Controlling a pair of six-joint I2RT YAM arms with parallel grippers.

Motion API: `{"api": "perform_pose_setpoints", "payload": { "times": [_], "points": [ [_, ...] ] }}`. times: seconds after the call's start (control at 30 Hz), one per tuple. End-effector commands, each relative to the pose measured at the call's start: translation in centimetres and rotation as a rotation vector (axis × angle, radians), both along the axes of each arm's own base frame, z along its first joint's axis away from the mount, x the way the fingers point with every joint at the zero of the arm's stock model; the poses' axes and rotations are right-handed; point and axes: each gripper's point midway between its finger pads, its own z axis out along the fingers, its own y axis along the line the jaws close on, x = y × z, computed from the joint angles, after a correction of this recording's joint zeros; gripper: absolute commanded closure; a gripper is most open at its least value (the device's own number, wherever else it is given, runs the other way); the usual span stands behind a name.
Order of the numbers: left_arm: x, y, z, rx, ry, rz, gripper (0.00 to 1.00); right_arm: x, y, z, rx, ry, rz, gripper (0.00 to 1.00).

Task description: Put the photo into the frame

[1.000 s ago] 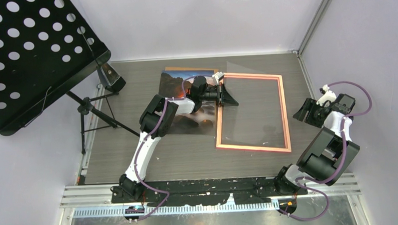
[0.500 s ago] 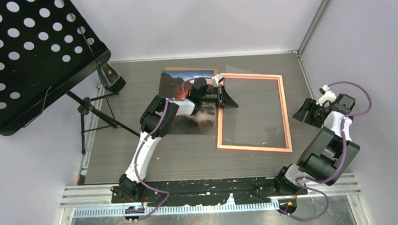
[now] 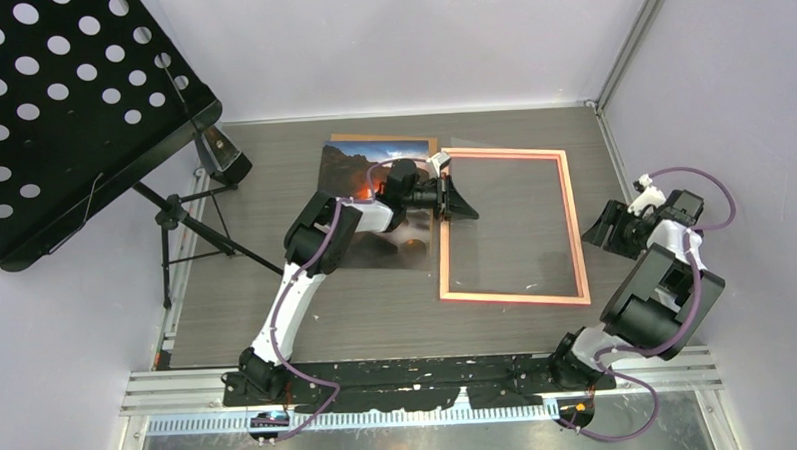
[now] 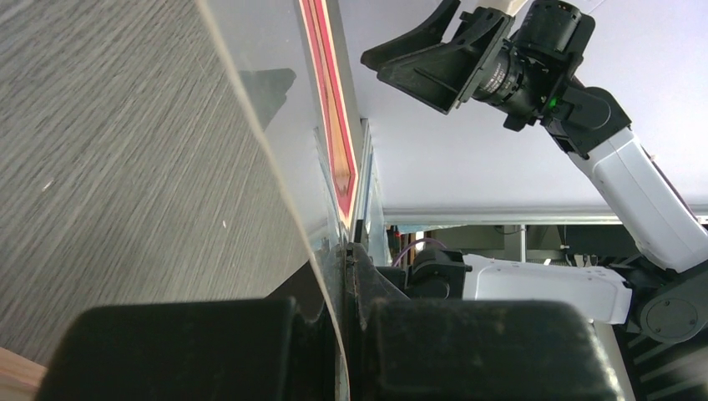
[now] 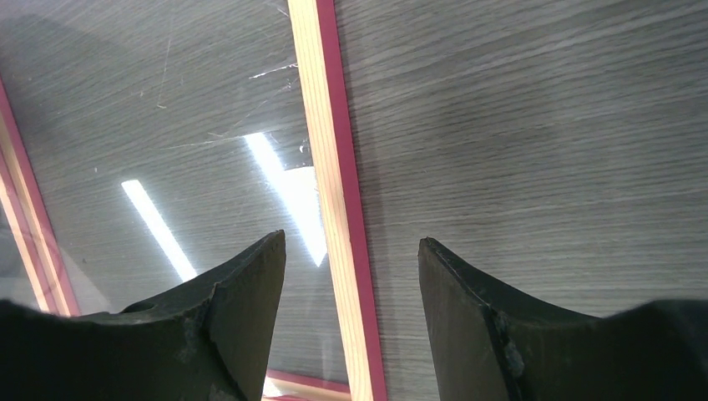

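frame (image 3: 575, 229) holding clear pane (image 3: 505, 231) | photo (image 3: 357, 166) lying beside it | left gripper (image 3: 453, 197) pinching pane edge | right gripper (image 3: 607, 228) gaping over frame rail

Bright, even light; strip-lamp glare on glass (image 5: 167, 167).

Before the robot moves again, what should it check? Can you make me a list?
1. Is the left gripper shut on the clear pane? Ok.
2. Is the right gripper open over the right rail of the frame? Ok.
3. Is the photo inside the frame? Not ok: it lies face up to the frame's left.
4. Is the photo free to grab? Not ok: the left arm reaches across it.
5. Is the pane lifted fully clear of the frame? Cannot tell.
6. Is the music stand away from both arms? Ok.
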Motion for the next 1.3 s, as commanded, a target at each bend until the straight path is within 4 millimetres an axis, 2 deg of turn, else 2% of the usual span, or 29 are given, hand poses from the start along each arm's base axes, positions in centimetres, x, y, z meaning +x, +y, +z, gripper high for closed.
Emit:
{"api": "perform_pose_setpoints", "payload": {
  "times": [0.0,0.17,0.3,0.57,0.97,1.27],
  "points": [
    [-0.1,-0.8,1.8,-0.045,-0.076,-0.025,1.0,1.3,0.0,-0.3,-0.017,0.001,0.019,0.35],
    [-0.2,-0.7,1.4,-0.034,-0.081,-0.024,1.0,2.5,0.6,-1.5,-0.007,0.041,0.046,0.35],
    [-0.3,-0.7,0.7,-0.015,-0.073,-0.023,1.0,3.2,0.4,-1.9,0.006,0.044,0.042,0.37],
    [-0.5,-0.8,-0.1,0.02,-0.088,-0.028,1.0,3.9,1.7,-3.0,0.038,0.078,0.089,0.4],
    [-0.6,-0.6,-2.7,0.163,-0.076,-0.014,1.0,4.2,3.3,-4.3,0.047,0.139,0.132,0.41],
    [-0.5,-0.8,-2.6,0.189,-0.069,-0.011,1.0,4.3,3.8,-4.3,0.061,0.141,0.146,0.41]
  ]
}}
